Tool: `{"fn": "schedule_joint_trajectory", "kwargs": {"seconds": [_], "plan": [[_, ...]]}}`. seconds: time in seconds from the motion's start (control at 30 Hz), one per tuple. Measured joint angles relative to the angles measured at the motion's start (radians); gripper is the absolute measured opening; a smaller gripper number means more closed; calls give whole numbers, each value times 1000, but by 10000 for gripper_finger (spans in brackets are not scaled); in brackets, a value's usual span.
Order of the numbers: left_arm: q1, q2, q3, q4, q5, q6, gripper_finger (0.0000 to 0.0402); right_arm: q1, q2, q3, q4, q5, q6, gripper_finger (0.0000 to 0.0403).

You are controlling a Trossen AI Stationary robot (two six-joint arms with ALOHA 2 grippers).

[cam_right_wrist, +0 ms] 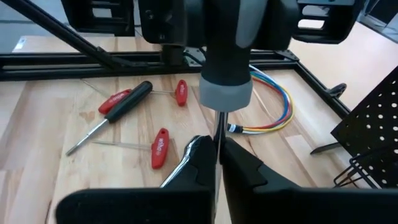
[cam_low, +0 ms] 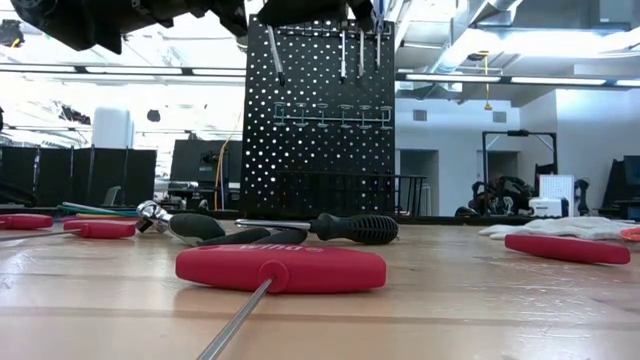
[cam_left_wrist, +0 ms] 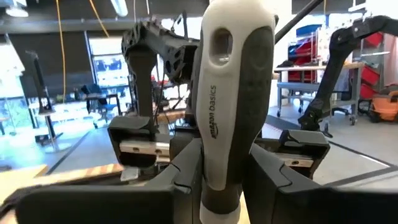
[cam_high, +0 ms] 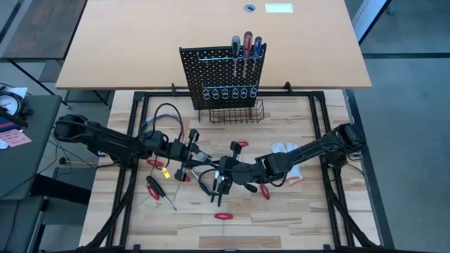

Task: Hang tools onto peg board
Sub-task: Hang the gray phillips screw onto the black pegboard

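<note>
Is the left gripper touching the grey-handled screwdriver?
Touching. The left wrist view shows the left gripper with both fingers pressed against the grey-handled screwdriver.

My high view looks straight down on the whole table (cam_high: 309, 211). My low view sits at tabletop height, facing the peg board (cam_low: 320, 120) across it; both share that board (cam_high: 223, 70). Each wrist view looks close past its own fingers at the grey-handled screwdriver (cam_left_wrist: 233, 93) (cam_right_wrist: 227, 68).
</note>
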Motion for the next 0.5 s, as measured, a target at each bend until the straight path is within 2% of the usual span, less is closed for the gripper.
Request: {"fn": "schedule_joint_trajectory", "kwargs": {"seconds": [0.1, 0.33, 0.4, 0.5], "plan": [[0, -28, 0, -48, -11, -9, 68, 2, 0, 0, -34, -2, -7, 55], [-1, -192, 0, -189, -51, -11, 68, -17, 19, 0, -102, -19, 22, 176], [-4, -239, 0, -238, -70, -9, 68, -25, 44, -1, -76, -22, -3, 198], [-4, -286, 0, -281, -80, -1, 68, -37, 96, -1, 47, -38, -72, 207]]}}
